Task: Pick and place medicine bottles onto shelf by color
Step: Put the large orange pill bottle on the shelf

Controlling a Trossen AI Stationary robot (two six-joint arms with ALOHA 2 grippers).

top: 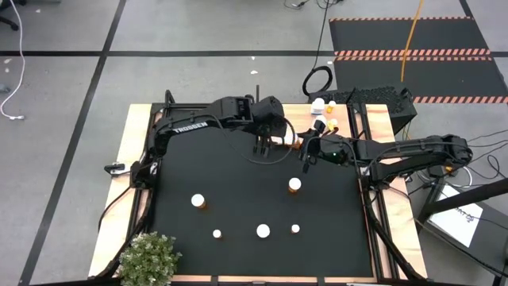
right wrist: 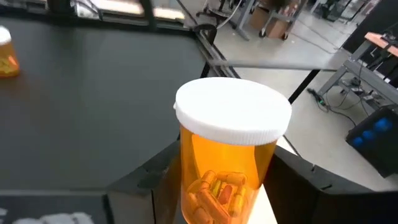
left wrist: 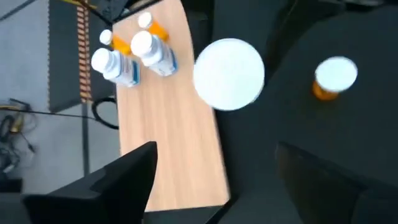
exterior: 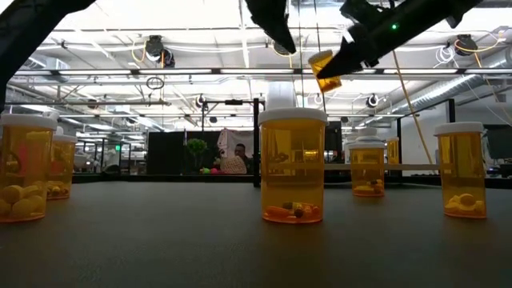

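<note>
The surface [top: 119,199] is pale wood, covered almost wholly by a black mat [top: 238,191]. Five white-capped medicine bottles [top: 198,201] stand scattered on the mat's near half, and a small leafy plant [top: 149,258] sits at its near left corner. On the shelf [left wrist: 174,137], a light-wood board, four more bottles stand clustered at one end.

Matt black mat [top: 238,238], pale smooth wood shelf [left wrist: 174,143], glossy translucent orange plastic bottle [right wrist: 224,174]
</note>
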